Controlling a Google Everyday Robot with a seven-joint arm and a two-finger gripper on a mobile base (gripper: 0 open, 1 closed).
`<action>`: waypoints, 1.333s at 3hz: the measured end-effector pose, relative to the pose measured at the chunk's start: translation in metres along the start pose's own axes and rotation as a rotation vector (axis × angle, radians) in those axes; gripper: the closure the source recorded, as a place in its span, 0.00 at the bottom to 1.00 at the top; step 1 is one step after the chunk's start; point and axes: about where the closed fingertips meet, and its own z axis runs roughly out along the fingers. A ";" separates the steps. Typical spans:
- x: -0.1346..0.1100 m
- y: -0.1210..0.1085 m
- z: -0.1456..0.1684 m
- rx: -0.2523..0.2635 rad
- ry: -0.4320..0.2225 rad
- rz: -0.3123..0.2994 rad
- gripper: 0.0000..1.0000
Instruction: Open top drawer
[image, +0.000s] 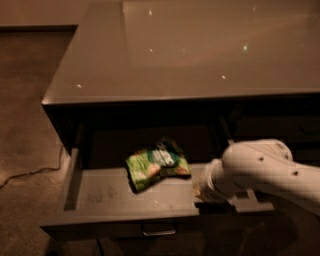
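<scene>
The top drawer (100, 192) stands pulled far out from under the grey counter, its pale scuffed interior showing. Its small metal pull (159, 231) is at the centre of the front, near the bottom of the view. A green snack bag (156, 163) lies inside the drawer near the middle. My gripper (199, 192) is at the end of the white arm, low over the drawer's right front part, just right of the bag; the white wrist hides most of it.
The glossy grey countertop (200, 50) fills the upper part of the view. Brown carpet floor (25, 125) lies to the left, with a thin cable (30, 172) running across it near the cabinet. The white arm (280, 175) comes in from the right.
</scene>
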 end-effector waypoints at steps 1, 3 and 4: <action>-0.001 -0.001 0.000 0.000 0.000 0.000 1.00; 0.018 0.025 -0.028 0.050 0.052 0.021 1.00; 0.018 0.025 -0.029 0.052 0.053 0.022 0.81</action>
